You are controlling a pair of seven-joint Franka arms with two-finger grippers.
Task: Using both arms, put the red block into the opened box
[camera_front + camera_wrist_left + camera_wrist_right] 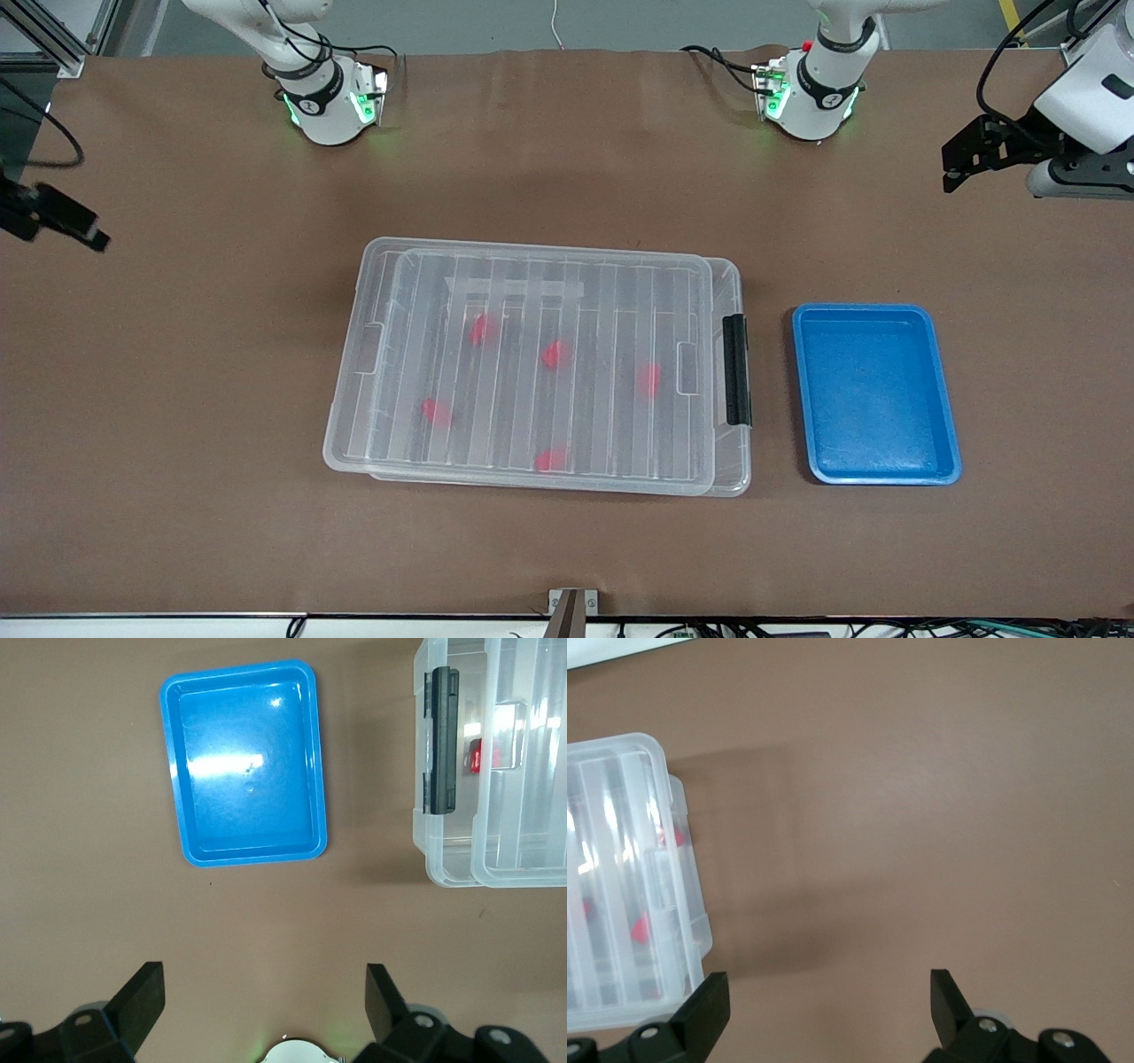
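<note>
5 red blocks blur under box lid; both tools wide, empty.

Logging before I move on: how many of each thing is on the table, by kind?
Red blocks in the box: 5, e.g.
Clear box with lid: 1
Blue tray: 1
Total: 7

Big clear plastic box has a ribbed see-through lid, one black latch, blurry red blocks inside. Beside the latch: glossy plain blue tray. Brown table.
</note>
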